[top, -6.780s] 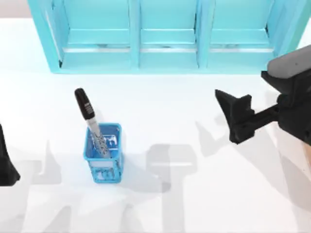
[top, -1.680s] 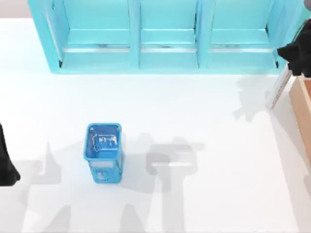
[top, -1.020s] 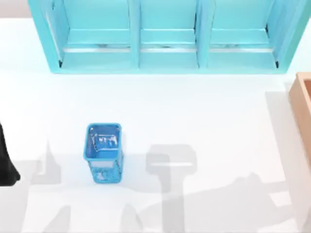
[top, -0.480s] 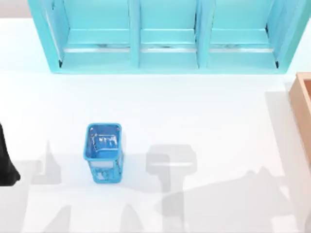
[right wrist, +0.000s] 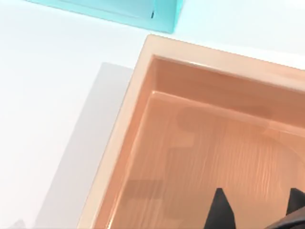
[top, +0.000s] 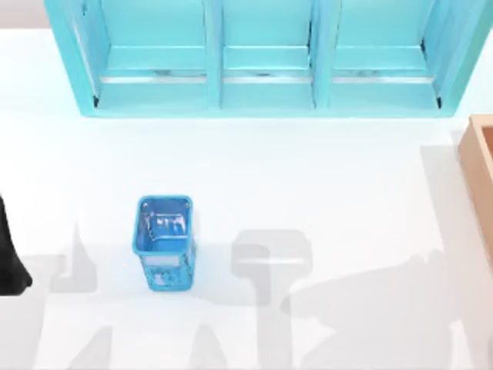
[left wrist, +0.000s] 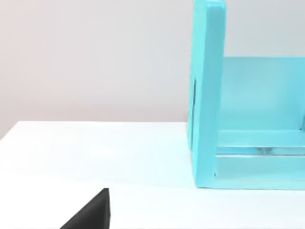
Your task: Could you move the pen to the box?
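Apparently release step: right gripper (right wrist: 257, 210) hovered over box (right wrist: 200, 157) floor, fingers spread. Where pen was, could not tell. Box sat at table's right edge. For good finish: make sure pen is let go, lift straight up, keep fingers off walls. Left arm (top: 8, 266) parked at left edge. Against earliest frame: pen gone from cup (top: 163, 243), right gripper gone from above table's middle.

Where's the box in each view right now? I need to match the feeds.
Top view: the box lies at the table's right edge, cut off by the frame.
Left wrist view: not in it.
Right wrist view: its rim and floor sit below the right gripper.
Shared landmark: the cyan shelf unit.
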Robot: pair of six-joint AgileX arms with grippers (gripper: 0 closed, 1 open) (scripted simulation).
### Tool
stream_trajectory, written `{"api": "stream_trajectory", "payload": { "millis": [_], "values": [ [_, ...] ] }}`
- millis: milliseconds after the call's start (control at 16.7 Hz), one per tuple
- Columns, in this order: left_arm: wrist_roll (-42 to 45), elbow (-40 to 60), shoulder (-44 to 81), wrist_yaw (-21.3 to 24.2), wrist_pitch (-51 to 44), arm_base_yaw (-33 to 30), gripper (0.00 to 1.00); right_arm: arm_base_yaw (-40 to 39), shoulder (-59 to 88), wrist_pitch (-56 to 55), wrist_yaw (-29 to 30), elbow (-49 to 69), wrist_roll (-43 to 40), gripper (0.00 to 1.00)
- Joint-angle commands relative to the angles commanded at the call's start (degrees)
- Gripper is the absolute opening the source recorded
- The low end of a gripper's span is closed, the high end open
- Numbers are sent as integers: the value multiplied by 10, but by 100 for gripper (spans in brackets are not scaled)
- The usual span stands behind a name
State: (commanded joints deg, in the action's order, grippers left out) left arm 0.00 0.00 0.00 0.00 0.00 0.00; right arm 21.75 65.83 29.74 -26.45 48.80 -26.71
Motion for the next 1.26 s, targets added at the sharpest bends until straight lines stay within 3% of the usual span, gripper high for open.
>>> {"api": "stream_trajectory", "payload": {
  "millis": [120, 900, 1260],
  "values": [
    [0, 0, 0, 0, 0, 0, 100, 0, 0, 0, 0, 0, 0, 0],
    [0, 0, 0, 0, 0, 0, 100, 0, 0, 0, 0, 0, 0, 98],
    [0, 0, 0, 0, 0, 0, 100, 0, 0, 0, 0, 0, 0, 100]
  ]
}}
